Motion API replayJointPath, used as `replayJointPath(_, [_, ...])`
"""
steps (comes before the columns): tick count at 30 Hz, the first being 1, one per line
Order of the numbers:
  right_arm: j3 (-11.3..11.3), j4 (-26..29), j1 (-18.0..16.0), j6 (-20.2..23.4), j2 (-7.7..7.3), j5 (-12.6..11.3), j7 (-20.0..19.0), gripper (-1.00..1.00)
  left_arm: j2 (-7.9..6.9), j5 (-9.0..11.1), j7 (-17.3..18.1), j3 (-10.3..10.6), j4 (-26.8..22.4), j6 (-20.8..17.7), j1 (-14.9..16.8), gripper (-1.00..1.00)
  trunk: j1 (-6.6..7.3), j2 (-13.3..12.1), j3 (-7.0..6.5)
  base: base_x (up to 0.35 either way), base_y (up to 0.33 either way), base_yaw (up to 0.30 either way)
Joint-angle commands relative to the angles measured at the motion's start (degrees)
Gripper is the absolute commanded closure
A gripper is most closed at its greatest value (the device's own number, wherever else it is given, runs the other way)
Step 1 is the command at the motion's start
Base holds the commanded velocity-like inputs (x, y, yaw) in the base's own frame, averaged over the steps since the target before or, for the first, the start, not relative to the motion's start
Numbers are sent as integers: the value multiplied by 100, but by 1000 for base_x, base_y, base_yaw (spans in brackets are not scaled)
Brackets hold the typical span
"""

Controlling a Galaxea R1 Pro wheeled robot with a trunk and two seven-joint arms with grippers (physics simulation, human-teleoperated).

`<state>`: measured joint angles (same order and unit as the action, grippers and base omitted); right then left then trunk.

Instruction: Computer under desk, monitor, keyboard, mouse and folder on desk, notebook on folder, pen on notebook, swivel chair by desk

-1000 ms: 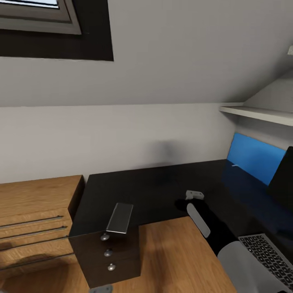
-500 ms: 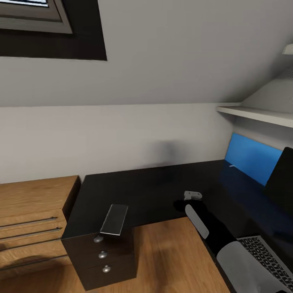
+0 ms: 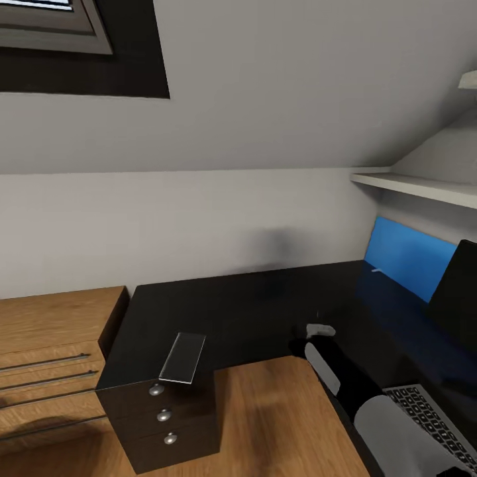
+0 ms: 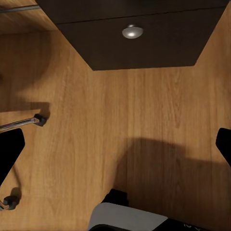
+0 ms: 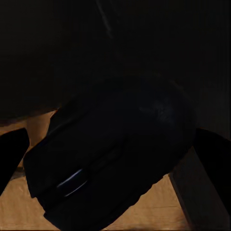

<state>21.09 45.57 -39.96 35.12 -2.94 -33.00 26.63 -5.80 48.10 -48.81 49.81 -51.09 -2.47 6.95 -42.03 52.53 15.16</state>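
Note:
The black mouse (image 5: 115,154) hangs tilted and very close in the right wrist view, with my right gripper (image 5: 113,149) shut on it. In the head view that gripper (image 3: 317,331) is low over the inner front edge of the glossy black desk (image 3: 252,305). The grey notebook (image 3: 182,358) lies on the desk corner above the drawer unit (image 3: 165,417). The blue folder (image 3: 404,262) with the white pen (image 3: 376,269) sits at the far right, beside the monitor (image 3: 457,291). The keyboard (image 3: 430,424) is at the lower right. My left gripper (image 4: 115,144) is open above the wooden floor.
A light wood dresser (image 3: 53,331) stands left of the desk. A white shelf (image 3: 411,185) juts out under the sloped ceiling at the right. A chrome chair leg with a black castor (image 4: 39,119) lies on the floor near the drawer unit's lowest knob (image 4: 132,32).
The camera has turned a little, sliding the whole scene left. My right gripper has sunk lower toward the desk edge with the mouse.

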Motion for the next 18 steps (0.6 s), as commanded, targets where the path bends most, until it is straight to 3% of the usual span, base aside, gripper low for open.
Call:
replayJointPath(1, [28,-273,-20,-125,-24,23,52,100,-4,15,-41,27,-12,-24,8,-100,-1,7,8,0,0,0])
replayJointPath(3, [21,-657,-51,-366,-73,104,30,100,-5,15,-41,28,-17,-14,8,-100,-1,7,8,0,0,0])
replayJointPath(7, [5,-1855,-475,-996,-414,149,-375,100,-4,21,-41,30,-30,244,8,-100,-1,7,8,0,0,0])
replayJointPath(10, [1,-2416,-755,-1317,-590,127,-589,100,-5,23,-41,30,-32,308,8,-100,-1,7,8,0,0,0])
replayJointPath(15, [-3,-2625,-875,-1440,-691,119,-757,100,-7,24,-41,29,-40,333,8,-100,-1,7,8,128,0,0])
replayJointPath(18, [-104,-2664,-885,-1414,-843,104,-761,100,-1,24,-41,29,-47,334,8,-100,-1,7,8,144,0,0])
